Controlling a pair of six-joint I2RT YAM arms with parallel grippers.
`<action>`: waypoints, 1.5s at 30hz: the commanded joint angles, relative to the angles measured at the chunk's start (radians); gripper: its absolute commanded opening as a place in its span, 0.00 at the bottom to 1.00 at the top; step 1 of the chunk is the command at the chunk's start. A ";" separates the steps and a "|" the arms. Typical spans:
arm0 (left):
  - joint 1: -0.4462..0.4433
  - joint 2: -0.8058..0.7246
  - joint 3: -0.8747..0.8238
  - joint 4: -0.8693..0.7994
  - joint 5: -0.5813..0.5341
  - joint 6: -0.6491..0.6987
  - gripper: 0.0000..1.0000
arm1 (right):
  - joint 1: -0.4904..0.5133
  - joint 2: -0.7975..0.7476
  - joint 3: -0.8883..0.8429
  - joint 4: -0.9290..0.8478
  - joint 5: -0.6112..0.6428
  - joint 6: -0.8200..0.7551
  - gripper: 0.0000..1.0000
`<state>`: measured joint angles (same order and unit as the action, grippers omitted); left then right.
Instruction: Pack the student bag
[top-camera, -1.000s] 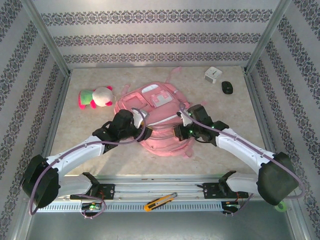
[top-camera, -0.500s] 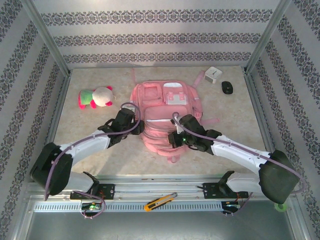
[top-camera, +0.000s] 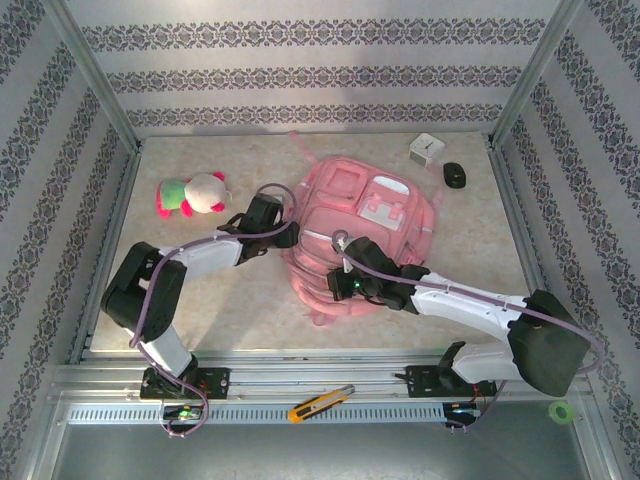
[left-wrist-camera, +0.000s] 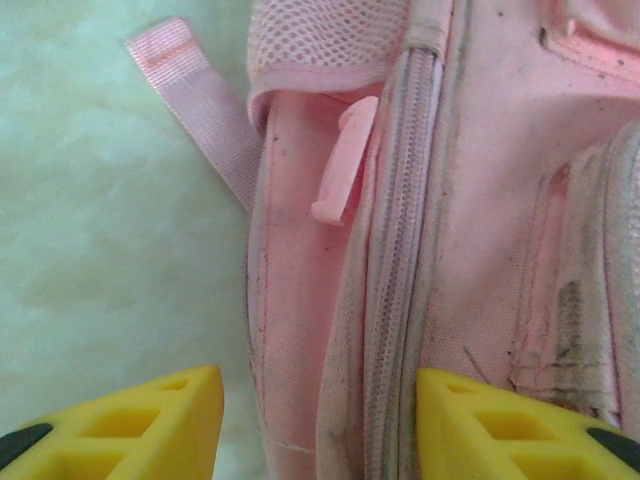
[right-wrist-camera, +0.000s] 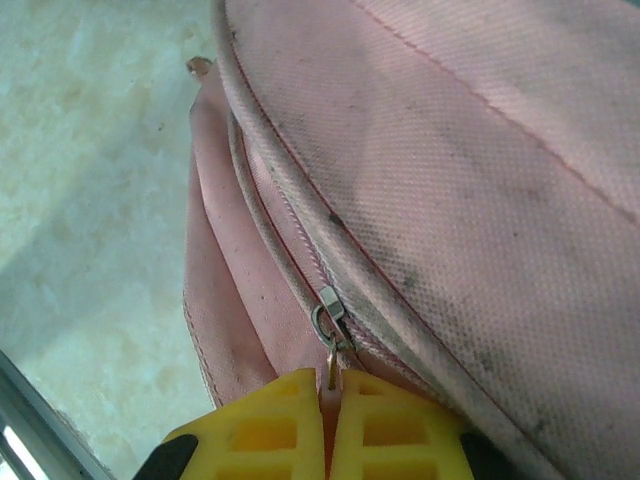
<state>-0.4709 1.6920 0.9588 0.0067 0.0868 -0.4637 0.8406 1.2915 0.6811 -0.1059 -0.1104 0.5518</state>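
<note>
Soft, limp bag (top-camera: 400, 240); best taken at zip pull (right-wrist-camera: 328, 325), now pinched in right claw (right-wrist-camera: 331, 385); left claw (left-wrist-camera: 318, 400) agape astride side.

Mid-table (top-camera: 200, 290): student bag (top-camera: 365, 230). Left of it, apart: plush toy (top-camera: 192, 195). In the far right corner: box (top-camera: 426, 150), with mouse (top-camera: 455, 175) just right of it and nearer. Against the bag's left side: left gripper (top-camera: 287, 234). At the bag's near edge, on the zip pull (right-wrist-camera: 328, 330): right gripper (top-camera: 340, 283). Nearest of all, on the rail off the table: utility knife (top-camera: 320, 403).
</note>
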 joint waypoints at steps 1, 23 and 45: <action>0.021 0.031 0.086 0.035 -0.007 0.044 0.51 | 0.024 0.004 0.041 -0.009 -0.043 -0.003 0.00; -0.014 -0.339 -0.229 0.282 0.596 0.817 0.57 | -0.108 -0.010 0.043 -0.016 -0.202 -0.034 0.00; -0.124 -0.088 -0.122 0.323 0.367 1.296 0.10 | -0.148 -0.074 -0.010 -0.045 -0.232 0.005 0.00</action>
<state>-0.5983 1.5818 0.8082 0.2771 0.5404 0.7658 0.6991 1.2587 0.6868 -0.1211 -0.2996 0.5541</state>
